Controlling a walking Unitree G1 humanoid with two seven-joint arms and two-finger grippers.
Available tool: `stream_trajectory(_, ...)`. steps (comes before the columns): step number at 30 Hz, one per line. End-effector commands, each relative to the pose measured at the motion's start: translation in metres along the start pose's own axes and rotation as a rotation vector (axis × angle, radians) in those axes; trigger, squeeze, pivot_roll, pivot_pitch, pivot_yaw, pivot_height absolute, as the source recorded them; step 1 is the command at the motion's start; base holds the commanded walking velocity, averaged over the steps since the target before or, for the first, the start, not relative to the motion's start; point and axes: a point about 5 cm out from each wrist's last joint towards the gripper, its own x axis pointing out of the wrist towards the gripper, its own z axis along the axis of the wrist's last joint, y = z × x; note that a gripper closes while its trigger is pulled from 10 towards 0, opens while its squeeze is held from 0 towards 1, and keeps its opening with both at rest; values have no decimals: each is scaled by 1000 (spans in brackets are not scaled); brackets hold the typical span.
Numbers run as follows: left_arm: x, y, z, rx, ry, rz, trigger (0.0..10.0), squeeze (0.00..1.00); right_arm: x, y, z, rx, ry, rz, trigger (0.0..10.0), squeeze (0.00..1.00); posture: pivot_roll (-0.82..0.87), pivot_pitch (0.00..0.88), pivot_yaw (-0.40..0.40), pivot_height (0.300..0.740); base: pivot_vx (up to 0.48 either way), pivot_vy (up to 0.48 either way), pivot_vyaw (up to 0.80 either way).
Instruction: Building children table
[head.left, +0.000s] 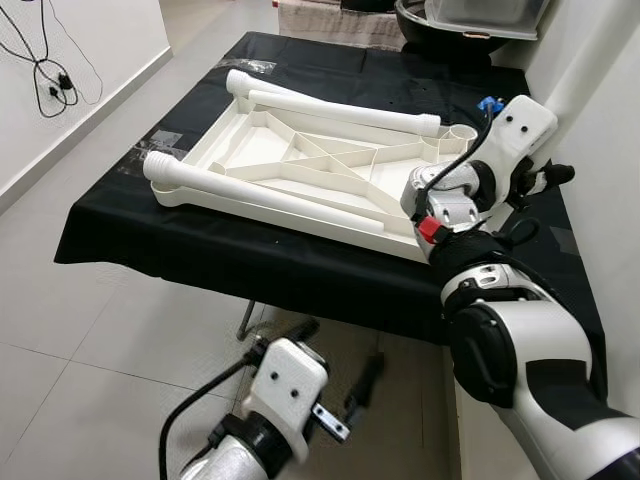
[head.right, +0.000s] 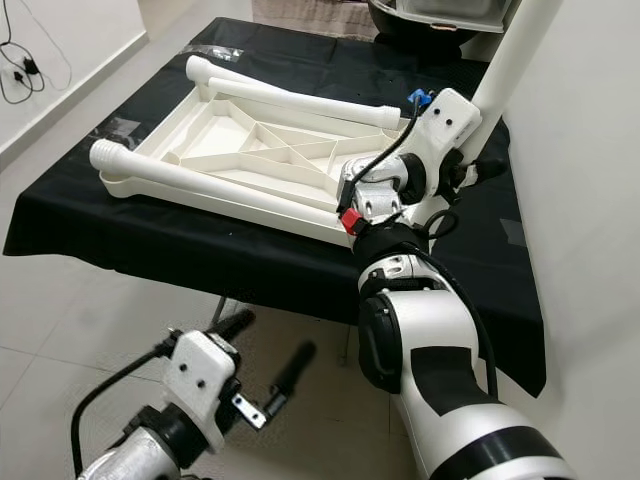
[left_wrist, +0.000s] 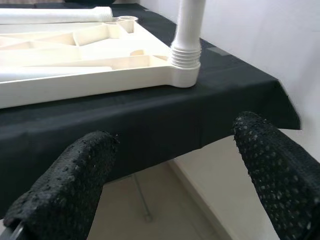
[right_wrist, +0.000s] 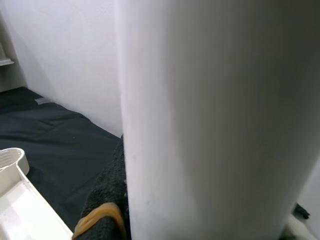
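Observation:
A white children's table top (head.left: 300, 165) lies upside down on a table draped in black cloth (head.left: 200, 250). Three loose white legs lie on it, one along its near side (head.left: 250, 190) and two along its far side (head.left: 340, 108). A fourth leg (head.right: 510, 50) stands upright in the near right corner socket (left_wrist: 185, 75). My right gripper (head.right: 472, 168) is shut on this leg, whose white shaft (right_wrist: 200, 120) presses against a black pad (right_wrist: 107, 200). My left gripper (head.left: 335, 355) hangs open and holds nothing, in front of the table's front edge and higher than the table.
A white wall runs close along the table's right side (head.right: 590, 200). A dark basin with a clear tub (head.left: 465, 25) sits beyond the far end. Cables hang on the left wall (head.left: 50, 70). Pale floor tiles (head.left: 90, 350) lie in front and to the left.

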Motion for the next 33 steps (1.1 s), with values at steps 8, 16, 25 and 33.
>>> stream_trajectory(8, -3, -3, -5, -6, 26, -16, 10000, 0, -2, -6, -29, -101, 50, 9, 10000, 0, 91, 146, -73, 740, 0, 0, 0)
stream_trajectory(16, -3, -2, -6, -5, 28, -16, 10000, 0, -3, -5, -30, -75, 56, 27, 10000, 1000, 89, 145, -76, 740, 0, 0, 0)
stream_trajectory(25, -3, -1, -6, -7, 32, -7, 10000, 0, -4, -4, -28, -66, 45, 39, 10000, 0, 90, 150, -76, 740, 0, 0, 0)
stream_trajectory(33, -3, 0, -7, -3, 36, -1, 10000, 0, -9, 1, -25, -27, 56, 83, 10000, 0, 88, 148, -74, 740, 0, 0, 0)
